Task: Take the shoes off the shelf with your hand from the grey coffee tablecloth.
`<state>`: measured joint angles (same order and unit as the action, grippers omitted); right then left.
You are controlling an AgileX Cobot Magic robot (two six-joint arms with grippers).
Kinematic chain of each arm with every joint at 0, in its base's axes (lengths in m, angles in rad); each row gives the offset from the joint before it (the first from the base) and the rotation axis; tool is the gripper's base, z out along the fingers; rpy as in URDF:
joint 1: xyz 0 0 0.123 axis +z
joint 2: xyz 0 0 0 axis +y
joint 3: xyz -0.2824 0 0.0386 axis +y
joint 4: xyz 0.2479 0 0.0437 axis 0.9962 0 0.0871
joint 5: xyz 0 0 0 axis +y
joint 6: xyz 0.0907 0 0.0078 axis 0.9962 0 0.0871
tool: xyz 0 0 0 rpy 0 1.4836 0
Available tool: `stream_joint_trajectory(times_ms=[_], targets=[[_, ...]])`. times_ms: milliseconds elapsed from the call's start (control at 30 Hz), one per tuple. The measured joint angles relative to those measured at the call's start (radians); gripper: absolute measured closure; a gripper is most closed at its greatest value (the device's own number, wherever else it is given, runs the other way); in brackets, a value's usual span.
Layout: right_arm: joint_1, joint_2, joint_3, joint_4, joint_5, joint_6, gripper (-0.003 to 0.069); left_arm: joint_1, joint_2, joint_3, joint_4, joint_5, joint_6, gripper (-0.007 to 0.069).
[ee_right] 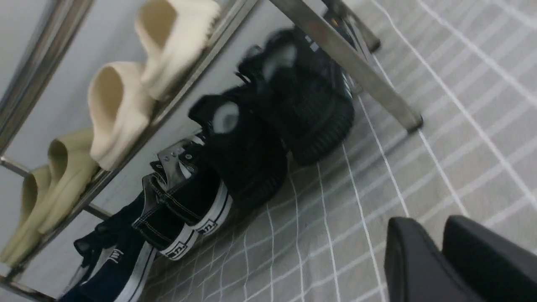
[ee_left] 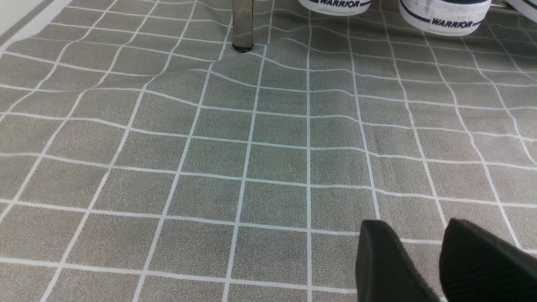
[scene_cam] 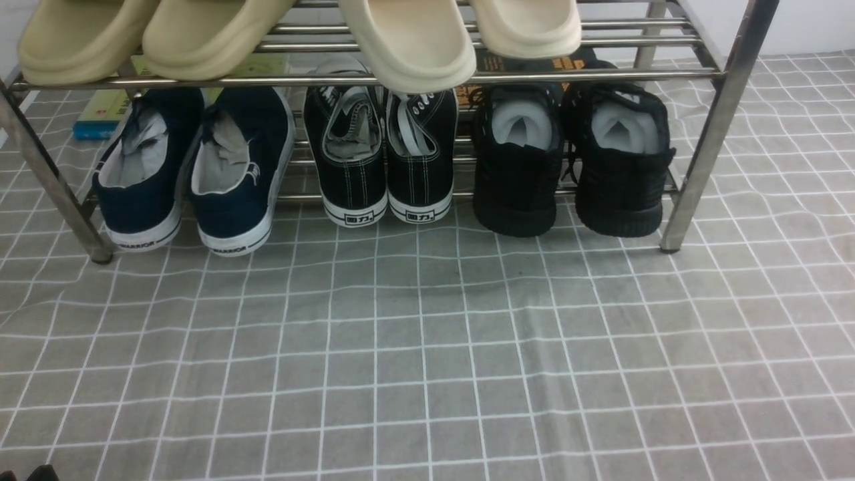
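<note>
The pair of all-black knit shoes (scene_cam: 568, 174) stands on the lower tier at the right end of the silver tube shelf (scene_cam: 701, 153), heels toward me, pale grey stuffing inside. In the right wrist view the shoes (ee_right: 277, 126) sit beside a shelf leg (ee_right: 348, 63). The shelf stands on the grey gridded tablecloth (scene_cam: 427, 367). My left gripper (ee_left: 417, 222) hangs over bare cloth, its fingers slightly apart and empty, some way from a shelf leg (ee_left: 242, 25). My right gripper (ee_right: 432, 218) is empty, with its fingers slightly apart, well short of the shoes. Neither gripper shows clearly in the front view.
Black canvas sneakers with white soles (scene_cam: 381, 153) sit mid-tier, navy white-soled slip-ons (scene_cam: 187, 174) at the left. Cream slides (scene_cam: 407, 47) and olive slides (scene_cam: 133, 33) lie on the upper tier, overhanging. Books (scene_cam: 100, 113) lie behind the shelf. The upper rail (scene_cam: 374, 79) runs just above the shoes.
</note>
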<state>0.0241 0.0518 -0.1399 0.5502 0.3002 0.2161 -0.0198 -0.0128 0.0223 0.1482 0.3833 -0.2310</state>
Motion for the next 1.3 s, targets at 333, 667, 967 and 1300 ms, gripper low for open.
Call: stream_joint_trajectory(times_ms=[333,667,967,1300], targets=[[0.0,0.723,-0.466,-0.189,0.516,-0.2,0.0667,0.0,0.0,0.0,0.0,0.0,0.0,0.0384],[0.184,1.212,-0.818,0.079,0.551,-0.598,0.0433,0.0,0.0,0.0,0.0,0.0,0.0,0.0384],[0.372,1.517,-1.216,-0.084,0.548,-0.571,0.0188,0.0,0.0,0.0,0.0,0.0,0.0,0.0384],[0.459,1.788,-1.57,-0.321,0.526,-0.569,0.013,0.0,0.0,0.0,0.0,0.0,0.0,0.0384]])
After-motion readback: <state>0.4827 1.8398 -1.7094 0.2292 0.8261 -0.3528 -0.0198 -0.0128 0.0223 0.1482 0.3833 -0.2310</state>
